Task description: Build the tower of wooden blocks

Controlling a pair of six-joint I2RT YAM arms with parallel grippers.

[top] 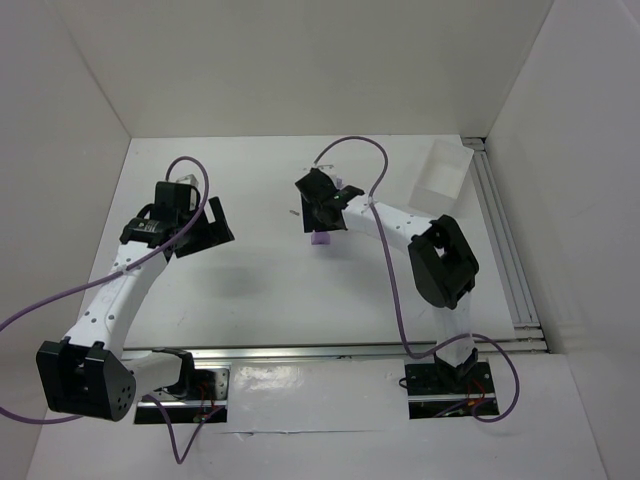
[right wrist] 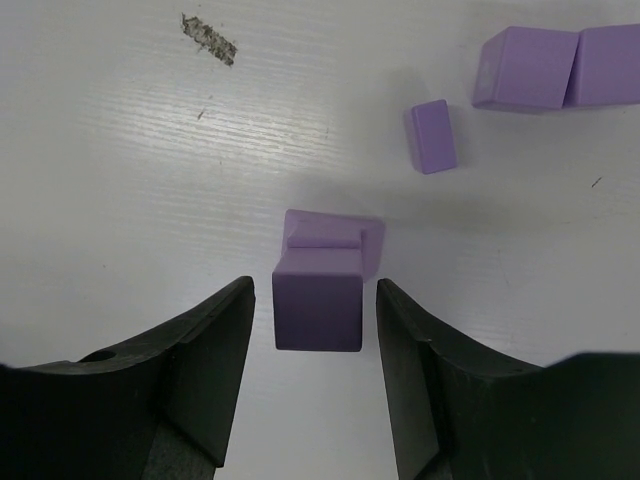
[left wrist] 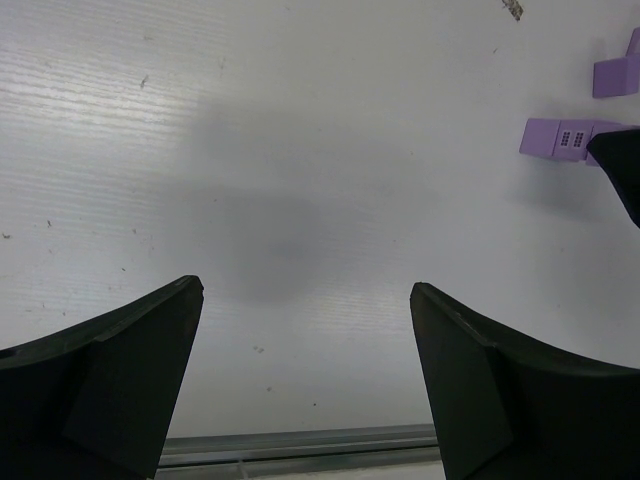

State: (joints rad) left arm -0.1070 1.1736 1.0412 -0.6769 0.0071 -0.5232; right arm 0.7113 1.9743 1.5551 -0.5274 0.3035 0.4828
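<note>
Two robot arms reach over a white counter (top: 260,290) with white walls on three sides.

The right gripper (right wrist: 315,288) hangs near the middle of the counter, a little toward the far edge, and straddles the tower (right wrist: 318,305). Its jaws are partly open. One dark finger stands on each side of the top cube, with a thin strip of white counter visible between each finger and the lilac wood. Neither finger touches the tower, and the gripper holds nothing.

From straight above, the tower appears as one square lilac top with a slightly wider lilac base showing behind it. Its height in cubes cannot be told from this angle. In the overhead view only a sliver of lilac shows beneath the gripper.

Three loose blocks (right wrist: 432,136) lie flat on the counter beyond the tower. One small block lies near the tower but apart from it. The other two lie farther off, touching side by side. A grey scuff (right wrist: 208,38) marks the counter well to the other side.

The left gripper (left wrist: 305,288) hovers over bare counter toward the left edge, well apart from the tower. Its jaws are spread wide and hold nothing.

A shallow white tray (top: 440,172) sits at the far right corner.
</note>
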